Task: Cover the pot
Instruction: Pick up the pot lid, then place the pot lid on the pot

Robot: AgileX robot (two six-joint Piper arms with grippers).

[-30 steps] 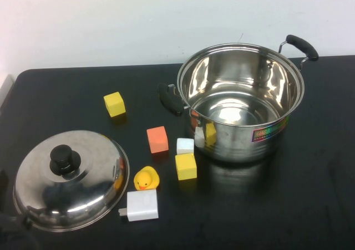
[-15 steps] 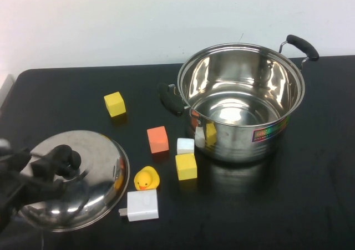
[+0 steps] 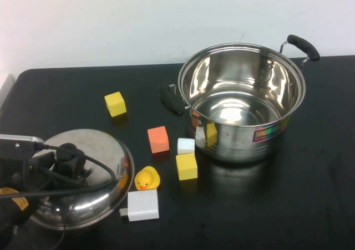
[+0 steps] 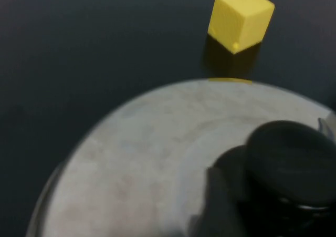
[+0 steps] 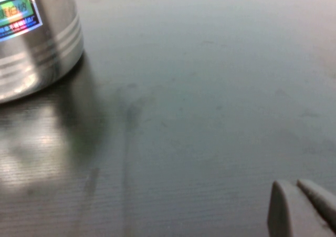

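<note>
Since 0.5 s ago, left gripper [image 3: 67, 162] advanced over lid [image 3: 105, 150], now at black knob [image 4: 294, 161]; fingers open. Right gripper [image 5: 302, 208] low over bare table [image 5: 210, 90], near pot [image 3: 242, 100], fingers together. Duck [image 3: 146, 178], white block [image 3: 142, 205] beside lid rim. Pot upright, mouth up, table's far right.

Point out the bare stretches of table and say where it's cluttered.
Bare: the table right of and in front of the pot, and the far-left stretch behind the yellow cube. Crowded: between the lid and pot, with the orange cube, rubber duck and white charger. The left gripper sits at the lid's knob; the right gripper hangs over bare table.
</note>
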